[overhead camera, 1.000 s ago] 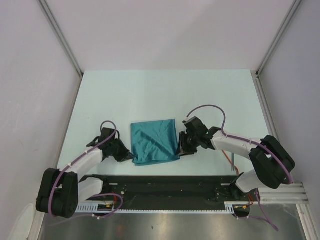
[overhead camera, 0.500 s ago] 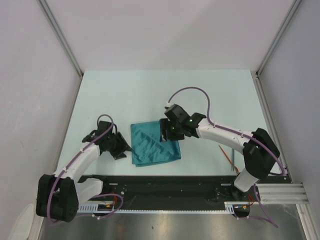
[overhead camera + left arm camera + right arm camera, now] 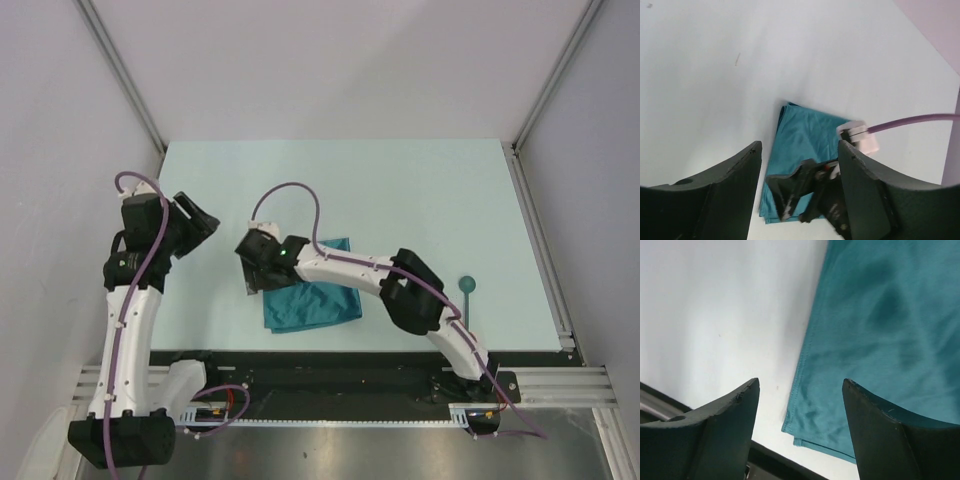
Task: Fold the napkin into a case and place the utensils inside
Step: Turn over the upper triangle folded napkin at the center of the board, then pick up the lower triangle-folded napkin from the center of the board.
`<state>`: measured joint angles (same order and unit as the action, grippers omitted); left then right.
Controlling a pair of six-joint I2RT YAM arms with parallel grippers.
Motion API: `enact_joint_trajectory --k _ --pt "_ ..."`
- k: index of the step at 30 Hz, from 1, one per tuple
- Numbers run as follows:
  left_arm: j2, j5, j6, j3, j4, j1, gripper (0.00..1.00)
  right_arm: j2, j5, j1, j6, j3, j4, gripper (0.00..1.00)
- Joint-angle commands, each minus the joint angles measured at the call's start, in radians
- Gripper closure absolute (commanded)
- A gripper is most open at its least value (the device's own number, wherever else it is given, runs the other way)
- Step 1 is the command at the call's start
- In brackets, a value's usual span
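Observation:
The teal napkin [image 3: 318, 302] lies folded in a rough square near the table's front edge, its stacked layers showing at the near left corner [image 3: 805, 432]. My right gripper [image 3: 253, 281] reaches across it and hovers open over that left edge [image 3: 800, 382], holding nothing. Raised high and off to the left, my left gripper [image 3: 203, 217] is open and empty [image 3: 800, 145]; its view looks down on the napkin [image 3: 805, 132] and the right gripper. A green spoon-like utensil [image 3: 467, 287] lies on the table to the right, partly behind the right arm.
The pale table [image 3: 400, 190] is bounded by walls with metal posts on both sides. A black rail [image 3: 330, 375] carrying the arm bases runs along the near edge. The right arm's forearm [image 3: 350, 268] spans over the napkin's far part.
Both grippers opened and let go of the napkin's sides. The left arm lifted up and away to the left. The right arm swept left across the napkin to its left edge.

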<state>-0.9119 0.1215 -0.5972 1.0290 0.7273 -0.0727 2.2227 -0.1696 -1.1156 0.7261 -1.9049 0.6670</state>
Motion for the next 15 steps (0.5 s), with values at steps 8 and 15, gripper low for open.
enact_joint_trajectory --k 8,15 --pt "-0.096 -0.042 -0.024 0.088 0.075 -0.015 0.32 0.112 -0.125 -0.081 0.081 -0.108 0.111 0.41" --pt "-0.093 -0.006 -0.033 0.06 0.055 -0.022 0.33 0.167 -0.139 -0.092 0.096 -0.143 0.175 0.48"
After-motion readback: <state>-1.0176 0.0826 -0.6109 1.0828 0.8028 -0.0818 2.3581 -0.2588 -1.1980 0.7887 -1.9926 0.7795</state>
